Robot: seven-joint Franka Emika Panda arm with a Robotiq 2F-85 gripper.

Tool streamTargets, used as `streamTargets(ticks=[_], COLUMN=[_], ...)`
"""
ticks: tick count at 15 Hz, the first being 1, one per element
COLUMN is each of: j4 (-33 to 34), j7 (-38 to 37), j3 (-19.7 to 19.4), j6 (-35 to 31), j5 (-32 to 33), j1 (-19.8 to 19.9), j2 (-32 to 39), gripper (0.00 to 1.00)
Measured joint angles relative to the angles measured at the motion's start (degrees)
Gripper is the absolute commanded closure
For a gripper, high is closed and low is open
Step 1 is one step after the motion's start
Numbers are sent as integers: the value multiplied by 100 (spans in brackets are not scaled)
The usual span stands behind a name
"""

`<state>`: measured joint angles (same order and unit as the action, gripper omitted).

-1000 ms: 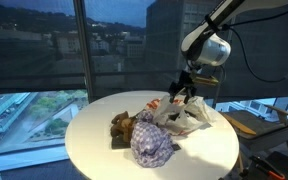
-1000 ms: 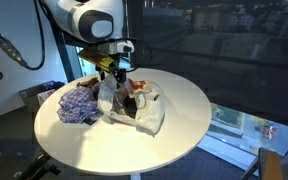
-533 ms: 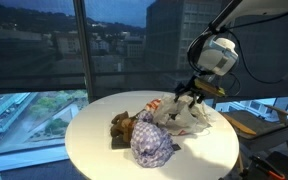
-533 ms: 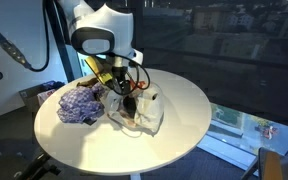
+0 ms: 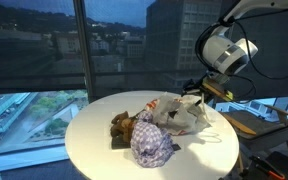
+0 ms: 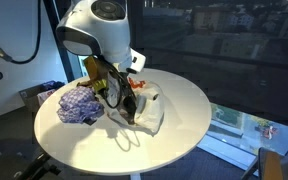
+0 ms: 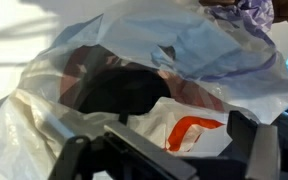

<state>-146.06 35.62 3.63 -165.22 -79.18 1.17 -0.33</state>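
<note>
A round white table point(image 5: 94, 140) stands before a tall window. On it, about the middle, lies a white plastic bag point(image 5: 179, 115), crumpled and open at the top. Just beside the bag, touching it, sits a purple checked cloth point(image 5: 152, 143) in a heap. A brown thing point(image 5: 122, 126) lies against the cloth on the side away from the bag; what it is cannot be told.

In the wrist view the bag point(image 7: 184, 60) fills most of the picture. Its mouth gapes, with a dark thing point(image 7: 124, 90) and something reddish inside, and an orange mark point(image 7: 189, 128) on the near wall. A bit of the cloth point(image 7: 246, 12) shows at the top corner. Loose folds of plastic hang over the mouth and partly cover what lies inside.

The gripper point(image 5: 199, 92) hangs close over the bag's edge on the side away from the cloth. In an exterior view the gripper point(image 6: 119, 95) partly hides the bag point(image 6: 149, 115). Its fingers point(image 7: 74, 160) are spread wide, holding nothing. Whether they brush the plastic cannot be told.
</note>
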Motion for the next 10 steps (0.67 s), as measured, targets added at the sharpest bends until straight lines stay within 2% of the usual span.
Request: streamTargets(ticks=[3,6,10], j4=[-91,-2,302], j7=[456,556,468], j3=[-16,-60,-169], j6=[-19,208,545], j5=[-447,-413,-224], j1=[0,1,41], j2=[-137,13,584], gripper=[0,0,0])
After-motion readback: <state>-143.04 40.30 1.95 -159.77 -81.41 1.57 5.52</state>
